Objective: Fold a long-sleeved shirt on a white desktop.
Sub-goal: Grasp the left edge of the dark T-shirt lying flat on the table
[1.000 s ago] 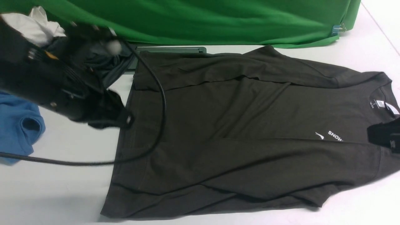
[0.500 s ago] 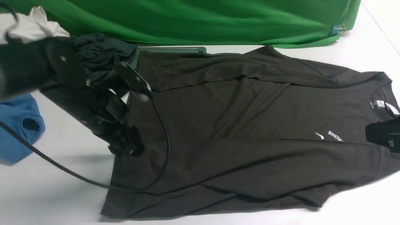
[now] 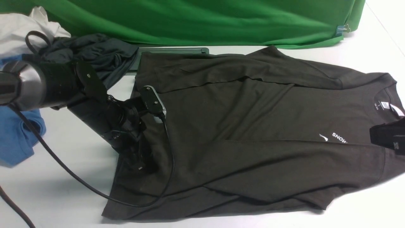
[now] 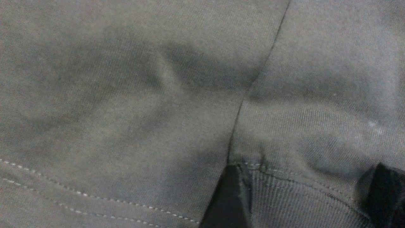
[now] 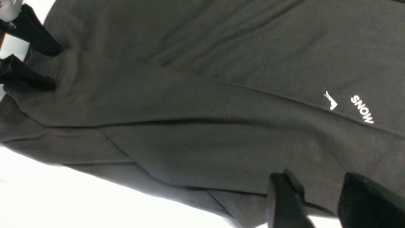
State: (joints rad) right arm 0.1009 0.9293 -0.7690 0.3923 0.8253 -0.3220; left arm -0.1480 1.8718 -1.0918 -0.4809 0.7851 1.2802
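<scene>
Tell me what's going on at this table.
A two-armed robot is folding the long-sleeved shirt, which lies flat on the white desktop with both sleeves already laid across its body. The left gripper is down on the hem end, fingers apart with cloth between them. The right gripper is by the collar end, also open.

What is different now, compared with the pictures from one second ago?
The left claw came toward the robot and down onto the hem of the shirt, jaws apart, gripping nothing. The shirt and the right claw near the collar stayed put.
</scene>
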